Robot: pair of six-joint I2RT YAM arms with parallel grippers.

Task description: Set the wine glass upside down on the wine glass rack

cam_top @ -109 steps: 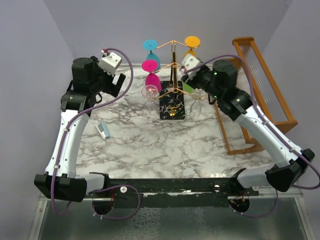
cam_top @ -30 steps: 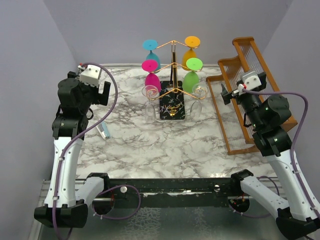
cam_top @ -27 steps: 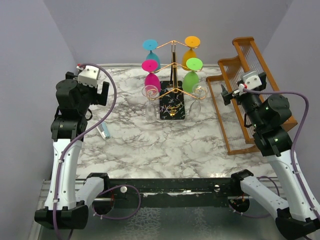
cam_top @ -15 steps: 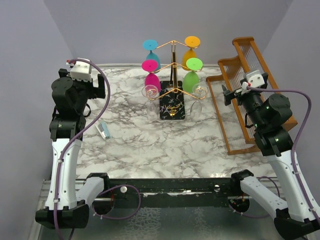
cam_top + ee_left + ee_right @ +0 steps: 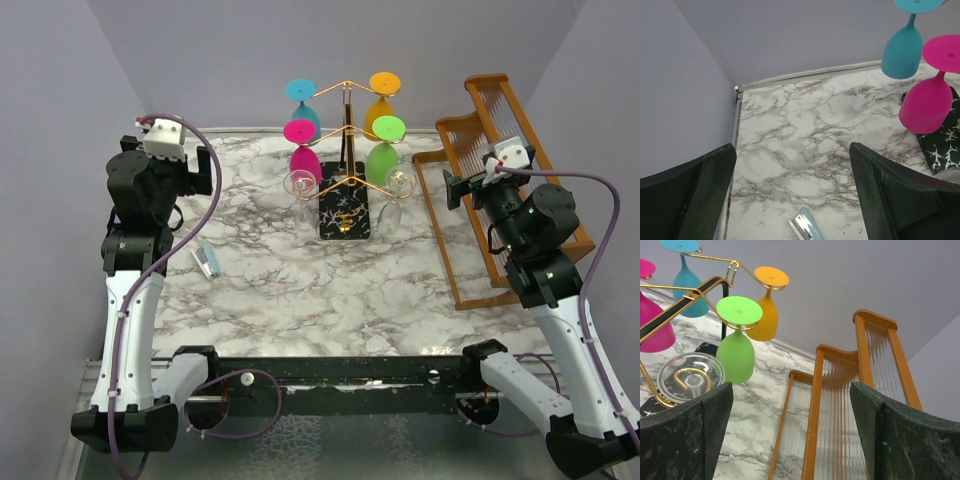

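Your left end effector [image 5: 201, 171] and right end effector [image 5: 452, 188] are open and empty; swinging carelessly near the rack [image 5: 346, 150] can knock the green glass [image 5: 383, 160] down.

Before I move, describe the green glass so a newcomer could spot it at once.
At the back of the marble table stands a gold wire rack. On its right side, middle tier, the green glass hangs upside down: the only green one, with an orange glass above and a clear glass below.
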